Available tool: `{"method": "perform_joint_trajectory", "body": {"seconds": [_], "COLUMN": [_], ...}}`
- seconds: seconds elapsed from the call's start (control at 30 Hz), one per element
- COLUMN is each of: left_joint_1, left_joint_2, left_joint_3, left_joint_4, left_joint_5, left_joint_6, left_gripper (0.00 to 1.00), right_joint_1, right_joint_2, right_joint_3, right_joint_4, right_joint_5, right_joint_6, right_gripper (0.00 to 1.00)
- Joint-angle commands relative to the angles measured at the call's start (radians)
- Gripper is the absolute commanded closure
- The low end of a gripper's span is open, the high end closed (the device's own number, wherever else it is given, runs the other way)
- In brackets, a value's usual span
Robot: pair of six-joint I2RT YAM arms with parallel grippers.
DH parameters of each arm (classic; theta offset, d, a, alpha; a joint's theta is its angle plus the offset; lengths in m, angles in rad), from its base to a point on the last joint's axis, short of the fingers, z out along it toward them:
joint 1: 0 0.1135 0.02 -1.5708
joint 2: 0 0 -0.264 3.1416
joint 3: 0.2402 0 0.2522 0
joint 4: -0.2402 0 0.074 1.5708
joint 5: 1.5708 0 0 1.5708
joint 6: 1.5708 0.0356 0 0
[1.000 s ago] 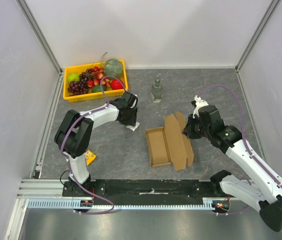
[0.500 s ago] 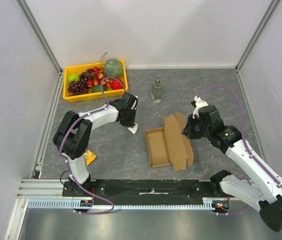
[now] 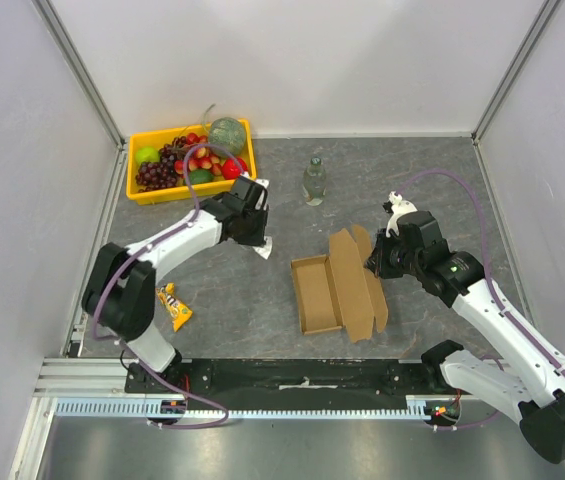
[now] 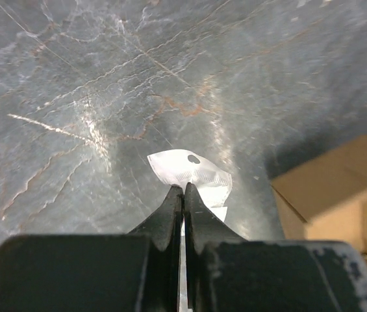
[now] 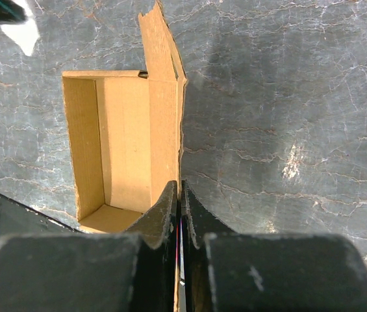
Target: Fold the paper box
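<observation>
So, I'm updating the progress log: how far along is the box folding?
Done: the paper box has its tray formed, with the side walls upright. In hand: the right claw is shut on the edge of the open lid panel, while the left claw pinches a white packet beside the box. Left: close the lid and tuck its flaps.

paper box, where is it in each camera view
top external: paper box lies open, just right of centre.
left wrist: only a corner shows, at the right edge.
right wrist: open tray left of centre.
shared landmark: the white packet, to the box's left.
</observation>
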Motion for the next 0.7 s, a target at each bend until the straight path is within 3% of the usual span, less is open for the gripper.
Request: {"method": "perform_joint_trajectory", "body": {"seconds": [0.0, 0.13, 0.3, 0.53, 0.67], "left_joint_1": [-0.023, -0.173, -0.386, -0.442, -0.448], "left_joint_2": [-0.203, -0.326, -0.292, -0.193, -0.157], "left_joint_3": [0.011, 0.002, -0.012, -0.035, -0.033], "left_joint_4": [-0.021, -0.011, 0.037, 0.089, 0.098], "left_joint_5": [0.067, 0.052, -0.002, -0.011, -0.011], "left_joint_6": [-0.069, -0.129, -0.209, -0.240, -0.243], "left_gripper": [0.98, 0.98, 0.96, 0.95, 0.87], "right_joint_1": [-0.001, -0.002, -0.001, -0.001, 0.000], "right_joint_2": [0.001, 0.004, 0.002, -0.011, -0.008], "right_joint_3": [-0.004, -0.007, -0.013, -0.002, 0.001], "right_joint_4": [0.030, 0.036, 0.038, 0.027, 0.026], "right_joint_5": [-0.019, -0.016, -0.018, -0.015, -0.018], "right_joint_6": [-0.006, -0.006, -0.003, -0.003, -0.005], "right_gripper": [0.92, 0.92, 0.92, 0.92, 0.92]}}
